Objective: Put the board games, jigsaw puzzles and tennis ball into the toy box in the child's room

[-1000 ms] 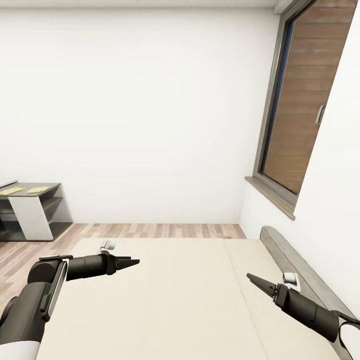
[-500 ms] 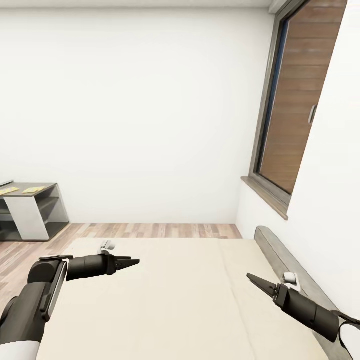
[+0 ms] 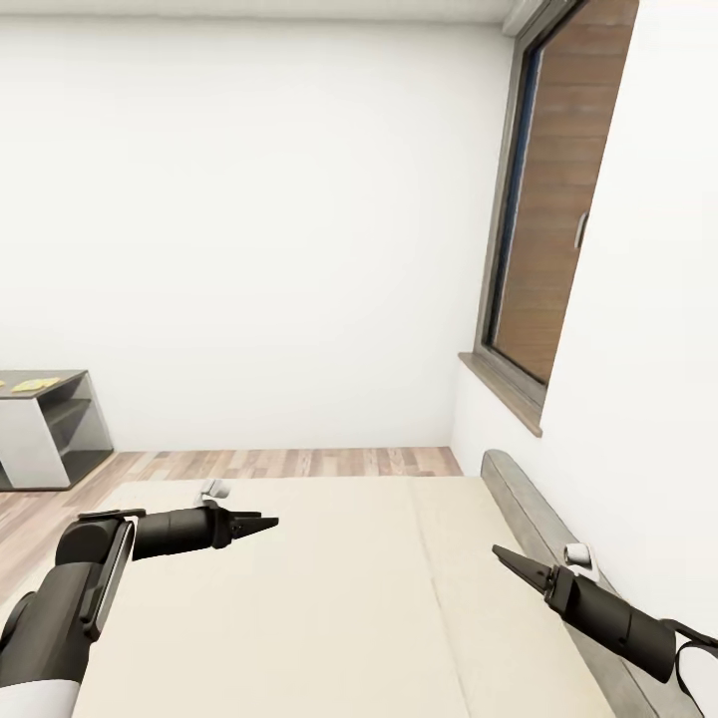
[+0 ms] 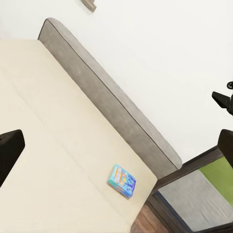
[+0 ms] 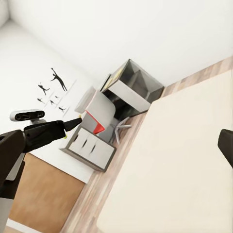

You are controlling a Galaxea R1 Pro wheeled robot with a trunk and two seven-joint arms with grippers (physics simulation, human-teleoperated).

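Panning right, the head camera slid the grey surface [image 3: 40, 384] toward the left edge. Both arms hung over the cream bed [image 3: 329, 598], left end effector [image 3: 267, 522] and right end effector [image 3: 502, 554] open, empty. A blue board game [image 4: 122, 180] lay on the bed near the headboard [image 4: 107, 102].

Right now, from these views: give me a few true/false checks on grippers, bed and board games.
1. The left gripper holds a game box. False: it hangs over the cream mattress of the bed with nothing in it.
2. A small blue printed game box lies on the bed beside the grey padded headboard. True.
3. The right gripper is over the bed. True.
4. The seam splitting the mattress is covered by toys. False: in the head view it is bare.
5. A red chair stands at the desk. True.
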